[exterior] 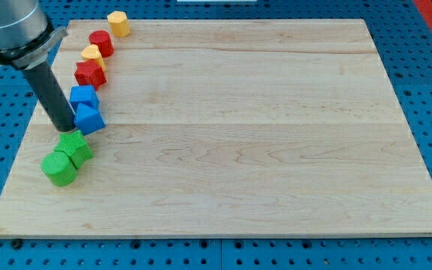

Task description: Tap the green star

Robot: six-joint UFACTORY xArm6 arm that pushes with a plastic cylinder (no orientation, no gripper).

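The green star lies near the board's left edge, touching a green cylinder-like block just below and to its left. My tip stands at the star's upper edge, touching or almost touching it. Directly to the tip's right is a blue block, with a second blue block above it.
A chain of blocks runs up the left side: a red star-like block, a yellow block, a red cylinder and a yellow hexagonal block. The wooden board lies on a blue perforated table.
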